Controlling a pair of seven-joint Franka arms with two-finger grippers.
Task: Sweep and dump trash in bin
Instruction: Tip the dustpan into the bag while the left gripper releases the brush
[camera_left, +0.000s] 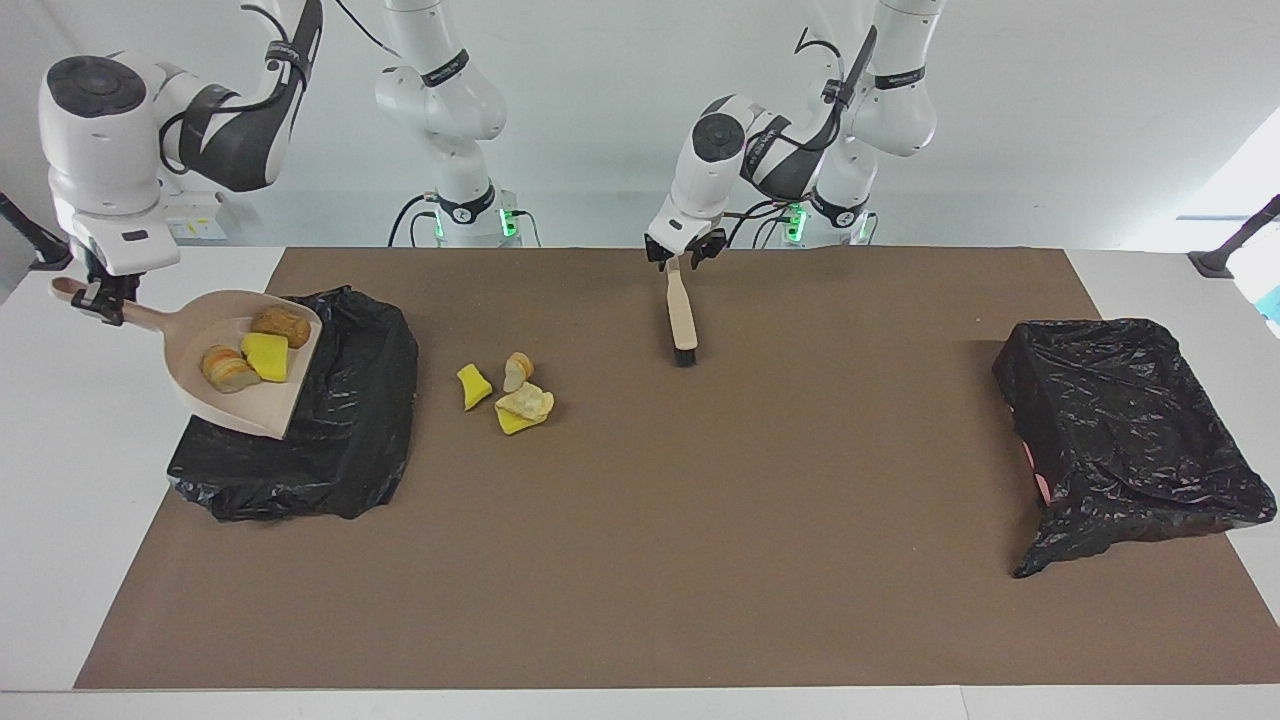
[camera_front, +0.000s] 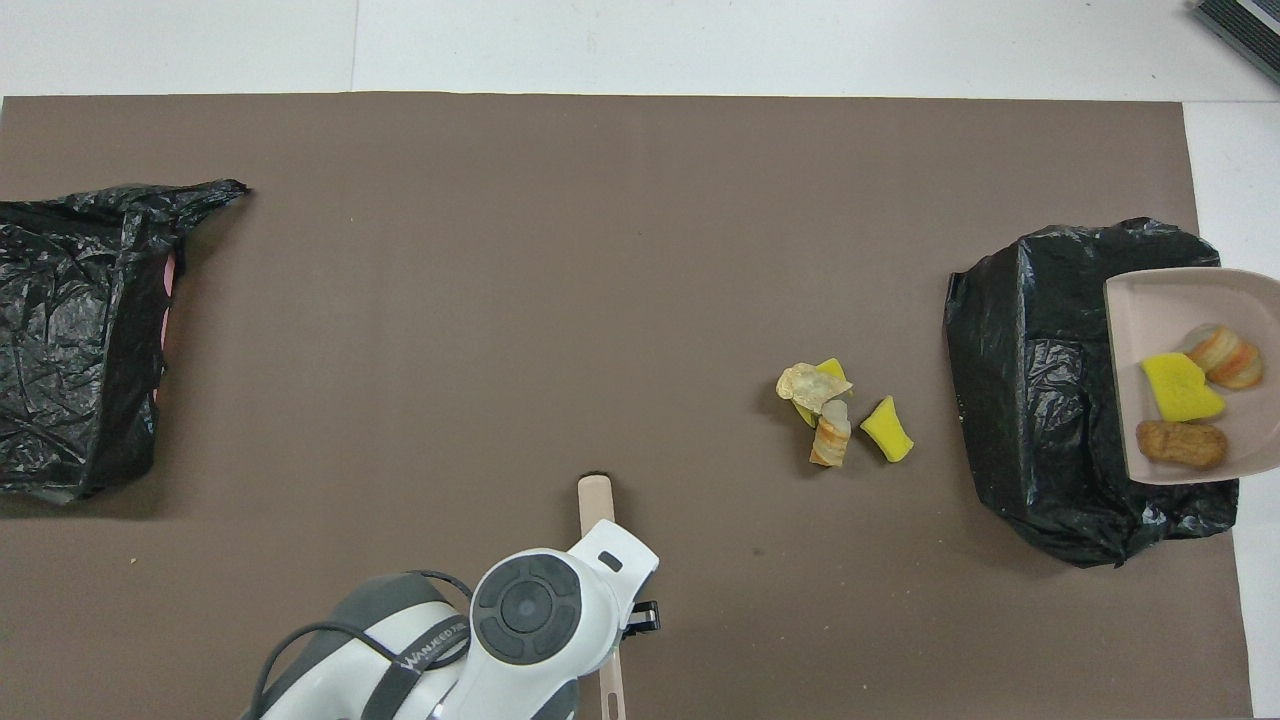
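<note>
My right gripper (camera_left: 100, 300) is shut on the handle of the beige dustpan (camera_left: 245, 405) and holds it in the air over the black-bagged bin (camera_left: 340, 430) at the right arm's end. Three pieces of trash lie in the pan: a brown chunk (camera_left: 280, 325), a yellow wedge (camera_left: 265, 357) and an orange-striped lump (camera_left: 225, 368). The pan (camera_front: 1165, 300) also shows in the overhead view. Several more trash pieces (camera_left: 520, 400) lie on the mat beside the bin (camera_front: 1040, 380). My left gripper (camera_left: 680, 255) is opening around the brush (camera_left: 683, 315) handle, bristles on the mat.
A second black-bagged bin (camera_left: 1130, 430) stands at the left arm's end of the table, and it also shows in the overhead view (camera_front: 70, 330). A brown mat (camera_left: 700, 550) covers most of the white table.
</note>
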